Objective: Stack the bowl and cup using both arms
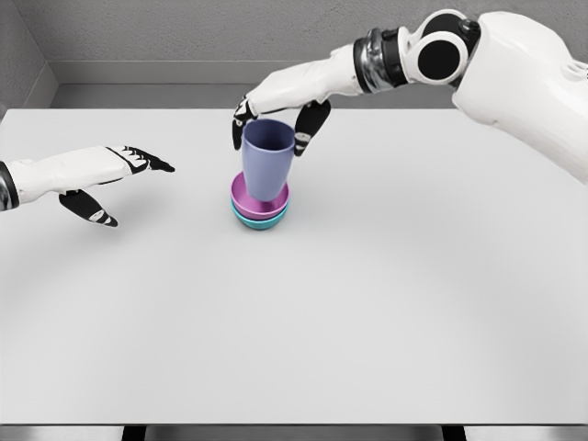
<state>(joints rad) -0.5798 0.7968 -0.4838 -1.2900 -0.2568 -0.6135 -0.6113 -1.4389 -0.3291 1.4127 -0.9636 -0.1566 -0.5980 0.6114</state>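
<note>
Here, cup (267,161) (mouth up) is in my right hand, not yet set down in bowls (260,209).

My left arm (37,177) runs off the picture's left edge, so only the forearm and hand show. My right arm (514,64) is cut by the right edge past the shoulder. The cup (267,163) hides the inside of the purple bowl (260,201), and that bowl covers all but the rim of the teal bowl (259,220). My right hand (280,106) holds the cup.
</note>
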